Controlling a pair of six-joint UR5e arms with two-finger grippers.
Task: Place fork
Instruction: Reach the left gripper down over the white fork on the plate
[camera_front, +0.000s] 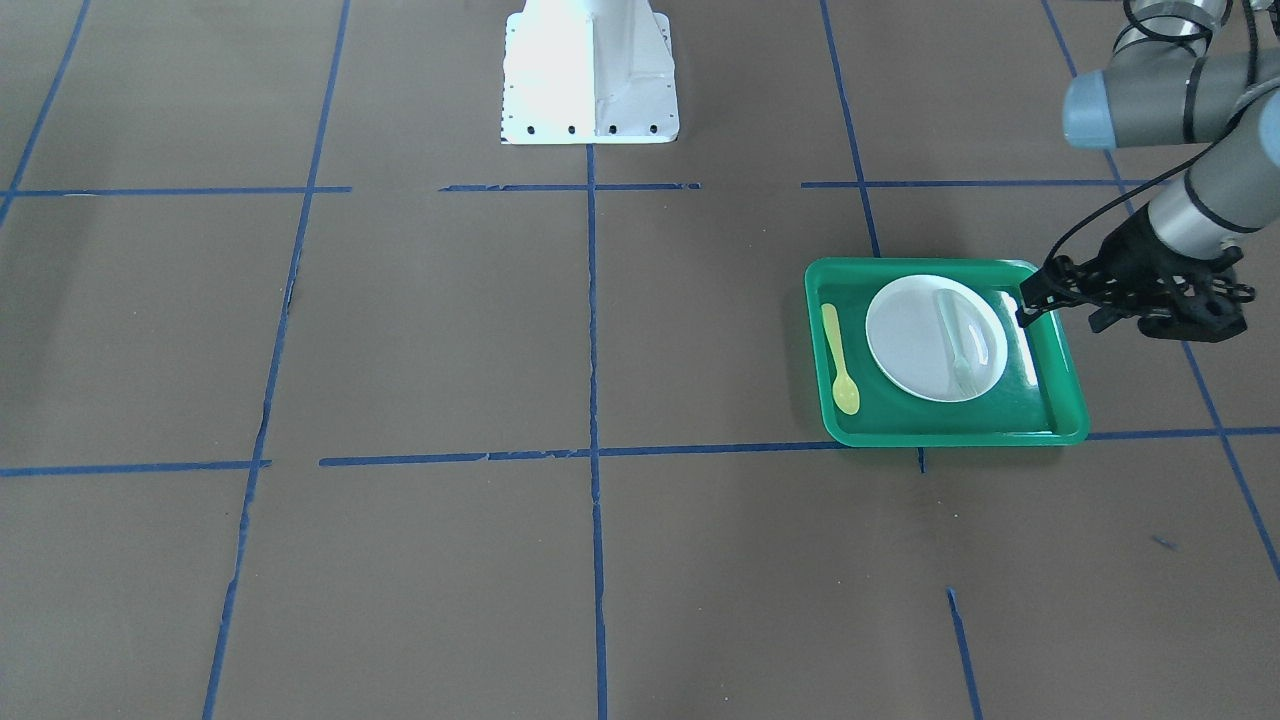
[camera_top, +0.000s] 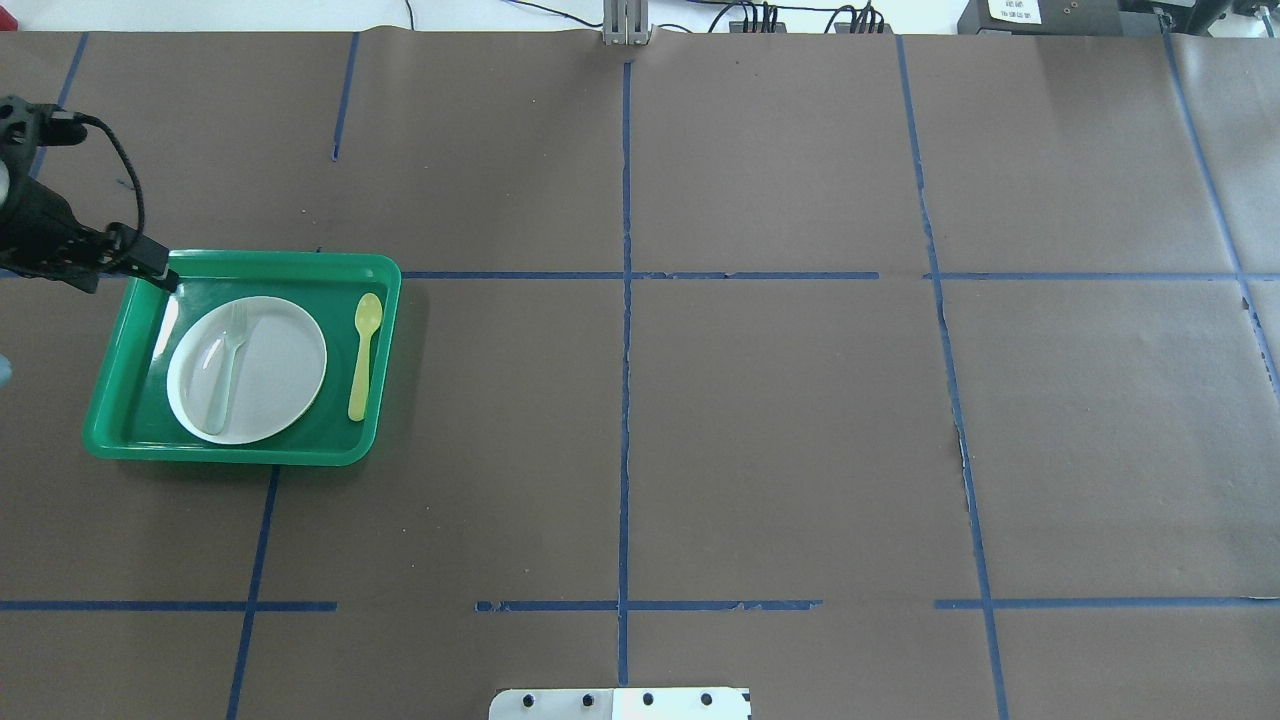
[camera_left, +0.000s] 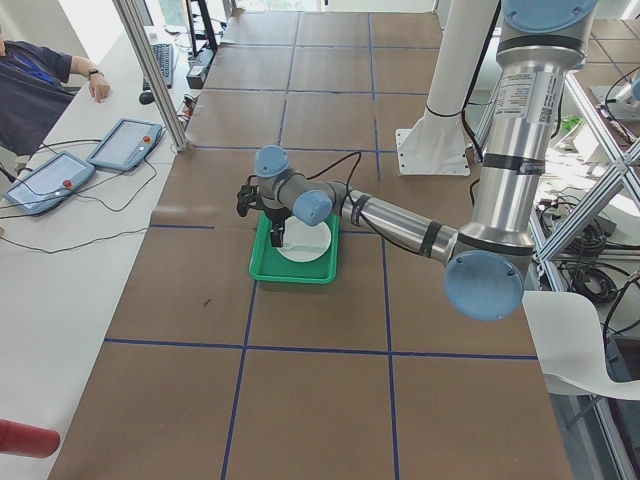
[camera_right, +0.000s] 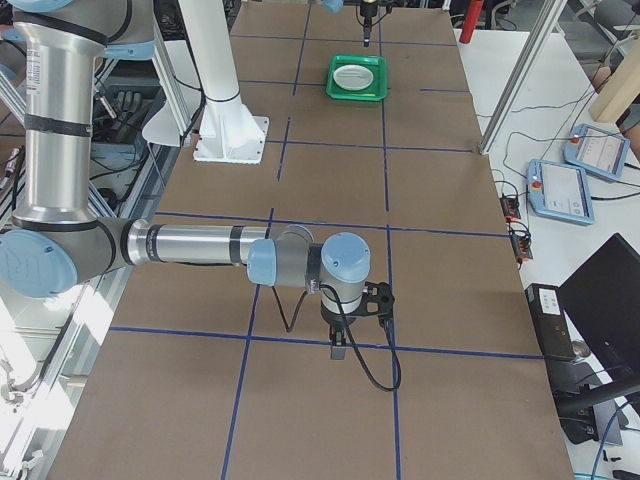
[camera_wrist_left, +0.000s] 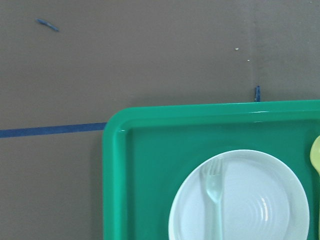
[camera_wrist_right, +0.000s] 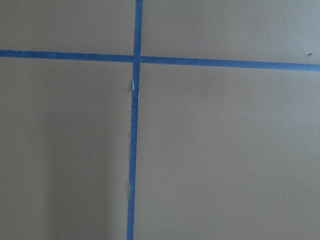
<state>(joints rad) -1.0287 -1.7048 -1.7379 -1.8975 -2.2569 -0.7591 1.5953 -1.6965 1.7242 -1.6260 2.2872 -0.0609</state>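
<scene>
Near overhead frame's left edge, finds fork (camera_top: 225, 365) flat on plate (camera_top: 285, 360), axis roughly top-to-bottom, just lower-right of left gripper (camera_top: 165, 278); right gripper (camera_right: 339, 352) well apart; left's jaws spread wide; can't tell right's jaw spread.

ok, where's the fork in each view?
Front-facing: fork on the right half of the plate, in the tray, right of centre.
Overhead: fork on the plate's left half, far left.
Exterior left: too small to make out; tray mid-picture.
Exterior right: too small to make out; tray at the top.
Left wrist: fork bottom centre, tines up.
Right wrist: not in it.
Shared landmark: the green tray.
</scene>
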